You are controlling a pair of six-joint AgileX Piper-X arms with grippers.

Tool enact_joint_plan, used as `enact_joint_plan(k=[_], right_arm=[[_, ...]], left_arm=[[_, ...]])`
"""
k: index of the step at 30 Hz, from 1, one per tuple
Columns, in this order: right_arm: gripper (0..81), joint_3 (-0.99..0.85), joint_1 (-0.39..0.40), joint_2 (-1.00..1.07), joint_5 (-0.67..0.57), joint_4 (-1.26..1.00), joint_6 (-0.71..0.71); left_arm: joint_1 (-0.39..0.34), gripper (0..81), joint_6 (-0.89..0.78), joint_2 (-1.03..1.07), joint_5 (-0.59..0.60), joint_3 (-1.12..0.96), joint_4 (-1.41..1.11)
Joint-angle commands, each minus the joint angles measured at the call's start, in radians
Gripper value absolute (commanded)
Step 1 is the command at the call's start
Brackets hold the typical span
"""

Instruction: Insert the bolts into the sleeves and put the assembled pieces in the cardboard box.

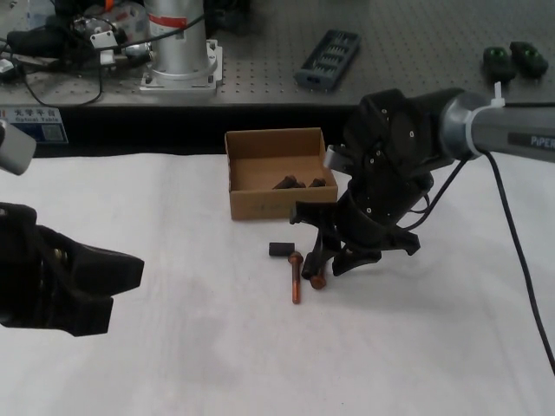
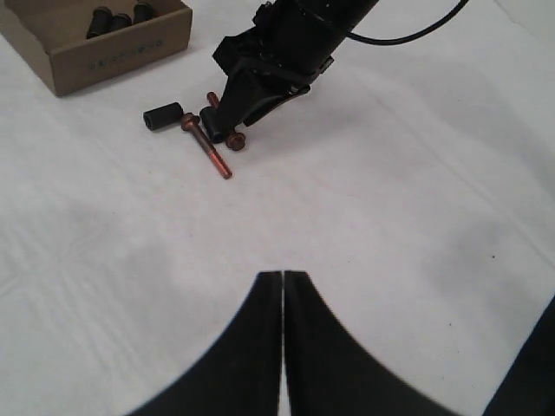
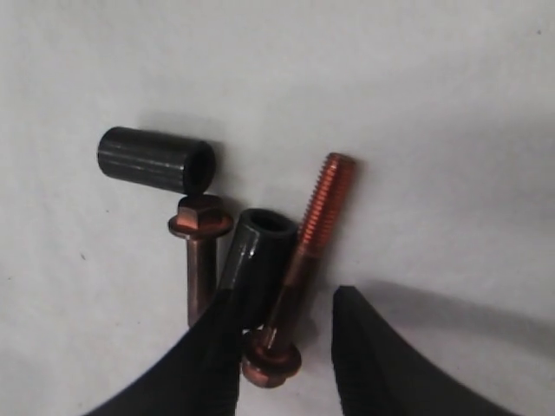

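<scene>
Two copper bolts and two black sleeves lie together on the white cloth just in front of the cardboard box [image 1: 260, 204]. In the right wrist view, one sleeve [image 3: 156, 160] lies apart, a bolt [image 3: 201, 256] beside it. The second sleeve [image 3: 260, 260] and second bolt [image 3: 308, 234] lie side by side. My right gripper [image 3: 290, 303] stands open low over that pair, the bolt between its fingers. My left gripper [image 2: 284, 282] is shut and empty, well away at the near left [image 1: 130, 270]. Several assembled pieces [image 1: 295, 182] rest inside the box.
The right arm [image 1: 390, 165] leans over the box's right corner. A cable [image 1: 520, 260] trails down the right side. Behind the cloth, the metal bench carries a silver post base [image 1: 179, 52] and a dark tool rack [image 1: 328, 56]. White cloth spreads wide across the front.
</scene>
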Motion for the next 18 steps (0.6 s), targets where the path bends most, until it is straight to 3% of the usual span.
enact_joint_plan(k=[1, 10, 18], right_arm=[[27.4, -0.013, 0.002, 0.009, 0.000, 0.000, 0.001], [27.4, -0.013, 0.008, 0.037, 0.000, 0.009, 0.001], [27.4, -0.013, 0.010, 0.058, 0.000, 0.049, -0.007]], left_arm=[[-0.003, 0.6, -0.012, -0.007, -0.006, 0.001, -0.008], [-0.003, 0.6, -0.012, -0.007, -0.010, 0.001, -0.007], [-0.003, 0.6, -0.012, -0.007, -0.082, 0.001, -0.007]])
